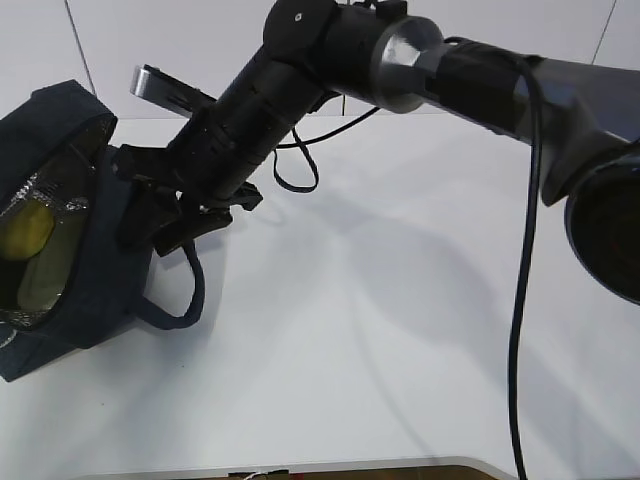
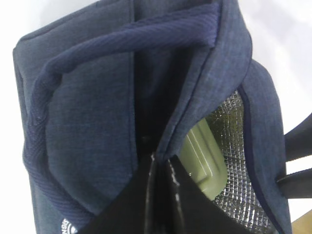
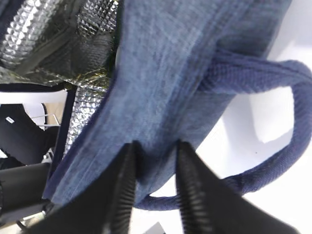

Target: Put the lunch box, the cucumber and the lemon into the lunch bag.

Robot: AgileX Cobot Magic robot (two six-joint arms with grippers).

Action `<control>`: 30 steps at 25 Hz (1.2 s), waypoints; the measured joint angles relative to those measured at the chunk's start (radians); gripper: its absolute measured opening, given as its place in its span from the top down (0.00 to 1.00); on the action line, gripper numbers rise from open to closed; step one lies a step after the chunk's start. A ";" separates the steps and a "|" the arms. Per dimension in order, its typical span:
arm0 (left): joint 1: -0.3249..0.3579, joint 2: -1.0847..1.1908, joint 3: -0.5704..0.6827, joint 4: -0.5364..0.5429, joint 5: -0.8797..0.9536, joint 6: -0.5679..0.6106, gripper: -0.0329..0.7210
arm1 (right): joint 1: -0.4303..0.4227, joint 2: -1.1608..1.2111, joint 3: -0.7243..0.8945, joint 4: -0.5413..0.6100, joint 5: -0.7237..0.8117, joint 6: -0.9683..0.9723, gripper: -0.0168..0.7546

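The dark navy lunch bag (image 1: 95,250) lies on its side at the left with its silvery mouth open. Inside I see the yellow lemon (image 1: 27,230) and the pale green lid of the lunch box (image 1: 45,278). The lid also shows in the left wrist view (image 2: 204,156). The cucumber is hidden. My left gripper (image 2: 160,163) is shut on the fabric rim of the bag (image 2: 97,112). My right gripper (image 1: 152,225) reaches across to the bag's side. In the right wrist view it (image 3: 156,156) is open, and its fingers straddle the lower edge of the bag's wall (image 3: 161,87).
One of the bag's loop handles hangs on the white table (image 1: 400,330), below the right gripper. A black cable (image 1: 522,300) hangs from the right arm. The table's front edge runs along the bottom.
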 joint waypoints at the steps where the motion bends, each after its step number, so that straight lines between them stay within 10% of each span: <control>1: 0.000 0.000 0.000 0.000 0.000 0.000 0.97 | 0.000 0.000 0.000 0.002 0.000 0.000 0.53; 16: 0.000 0.000 0.000 0.000 0.001 0.000 0.97 | 0.000 0.006 0.000 0.022 -0.021 -0.069 0.94; 30: -0.011 0.000 0.000 -0.028 0.035 0.000 0.97 | -0.015 -0.046 0.000 -0.112 -0.026 -0.103 0.96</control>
